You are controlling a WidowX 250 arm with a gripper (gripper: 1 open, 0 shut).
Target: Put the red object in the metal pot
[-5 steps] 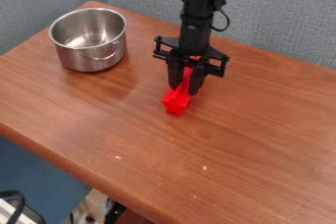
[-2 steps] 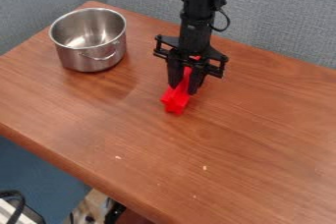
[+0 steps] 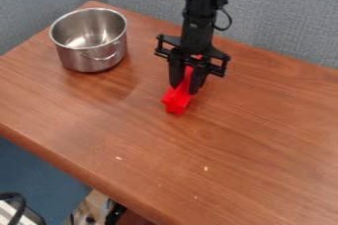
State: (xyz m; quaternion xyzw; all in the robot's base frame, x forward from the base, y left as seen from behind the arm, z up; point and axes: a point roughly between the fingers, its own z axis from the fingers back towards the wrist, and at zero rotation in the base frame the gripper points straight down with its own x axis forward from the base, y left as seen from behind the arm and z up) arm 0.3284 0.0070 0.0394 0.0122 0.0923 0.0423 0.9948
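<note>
The gripper [image 3: 193, 76] is straddling the red block [image 3: 179, 98] on the table [image 3: 157, 154], its fingers standing around the upper part and seemingly closing on it, though whether they are truly gripping I cannot tell. The block's near end is sticking out below the fingers, probably because the arm [image 3: 201, 12] is taking it well away from that end, and such a hold would be leaving a free end to lead into the pot [image 3: 90, 40], which is standing upright and well apart, waiting for the lift and carry.

Black arm [image 3: 201, 7] cut off by top edge.
</note>
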